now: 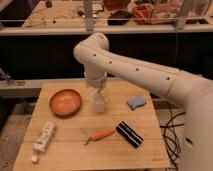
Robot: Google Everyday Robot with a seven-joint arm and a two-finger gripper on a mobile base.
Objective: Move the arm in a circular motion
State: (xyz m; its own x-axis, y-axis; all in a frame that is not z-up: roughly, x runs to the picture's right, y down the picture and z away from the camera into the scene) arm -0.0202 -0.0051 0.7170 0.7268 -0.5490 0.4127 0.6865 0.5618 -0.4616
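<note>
over the back middle of the wooden tabletop (150, 155), your arm (135, 72) reaches in from the right edge of the view, its thick cream segment with small dark dots rising leftward to a rounded joint, then bending straight down. at its lower end the tool (98, 93) hangs directly above a white cup (100, 105) and overlaps the cup's rim from this angle; you cannot tell whether they touch, nor whether the tool is spread or pressed together, since it blends with the cup behind it. nothing shows as held. left of the cup sits an orange-brown bowl (65, 102), close but apart from it. to the right of the cup lies a blue sponge (136, 103). nearer the front you have a carrot (101, 134) lying roughly level, with a black block with pale stripes (129, 134) just beside it on the right, set at a slant. a white tube (44, 137) lies near the front left corner.
</note>
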